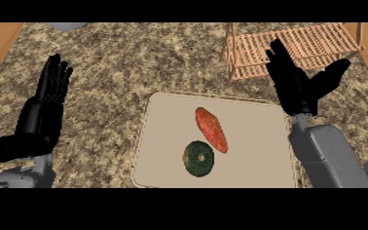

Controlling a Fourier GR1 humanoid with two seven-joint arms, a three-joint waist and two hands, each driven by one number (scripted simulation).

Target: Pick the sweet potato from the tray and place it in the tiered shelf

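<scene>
fingers of right hand straight beside tray, sweet potato untouched

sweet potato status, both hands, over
Left hand open, resting at left. Right hand open above tray's right edge. Sweet potato on tray beside green squash, untouched. Tiered shelf partly hidden behind right hand.

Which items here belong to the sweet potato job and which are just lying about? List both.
Job:
- long orange-red sweet potato
- flat beige rectangular tray
- slatted wooden tiered shelf
- right robot hand, open

Lying about:
- round dark green vegetable on the tray
- grey object, top edge
</scene>
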